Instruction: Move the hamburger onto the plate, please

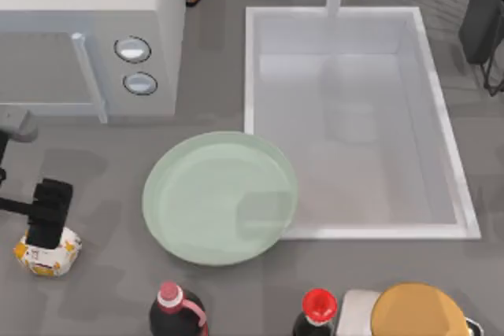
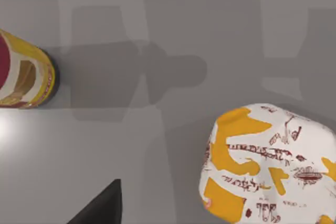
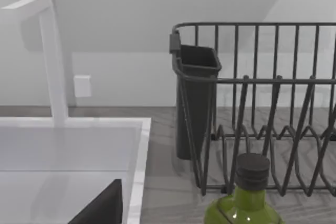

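Hovering over the hamburger (image 1: 47, 252) at the bench's (image 1: 102, 289) left edge, left hand (image 1: 47, 214) directly above it; grip state impossible to tell. Well apart from the plate (image 1: 220, 197). Risk: crinkled wrapper slipping, or clipping the dark bottle (image 1: 178, 310) nearby.

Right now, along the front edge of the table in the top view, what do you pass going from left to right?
Hamburger with the left gripper over it → dark bottle with pink cap → red-capped bottle → tan-orange dome.
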`<state>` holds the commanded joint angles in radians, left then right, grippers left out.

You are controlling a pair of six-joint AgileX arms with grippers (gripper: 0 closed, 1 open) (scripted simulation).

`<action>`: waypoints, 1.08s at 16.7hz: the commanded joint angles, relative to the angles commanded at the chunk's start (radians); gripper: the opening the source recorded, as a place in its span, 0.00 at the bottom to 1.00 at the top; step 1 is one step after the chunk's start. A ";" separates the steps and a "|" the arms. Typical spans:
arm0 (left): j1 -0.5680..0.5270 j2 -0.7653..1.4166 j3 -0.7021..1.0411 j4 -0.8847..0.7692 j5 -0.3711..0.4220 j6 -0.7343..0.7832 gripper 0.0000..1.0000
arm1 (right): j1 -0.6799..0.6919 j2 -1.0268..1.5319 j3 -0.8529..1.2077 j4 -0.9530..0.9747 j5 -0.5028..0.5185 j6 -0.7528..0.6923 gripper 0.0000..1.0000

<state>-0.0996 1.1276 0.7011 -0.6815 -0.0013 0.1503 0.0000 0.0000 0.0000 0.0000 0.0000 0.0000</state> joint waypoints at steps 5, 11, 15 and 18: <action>-0.029 0.356 0.206 -0.200 0.000 0.044 1.00 | 0.000 0.000 0.000 0.000 0.000 0.000 1.00; -0.039 0.466 0.274 -0.267 0.000 0.059 1.00 | 0.000 0.000 0.000 0.000 0.000 0.000 1.00; -0.035 0.472 0.261 -0.248 -0.001 0.060 1.00 | 0.000 0.000 0.000 0.000 0.000 0.000 1.00; -0.037 0.523 0.213 -0.150 0.000 0.062 1.00 | 0.000 0.000 0.000 0.000 0.000 0.000 1.00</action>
<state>-0.1364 1.6504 0.9145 -0.8311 -0.0017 0.2125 0.0000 0.0000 0.0000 0.0000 0.0000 0.0000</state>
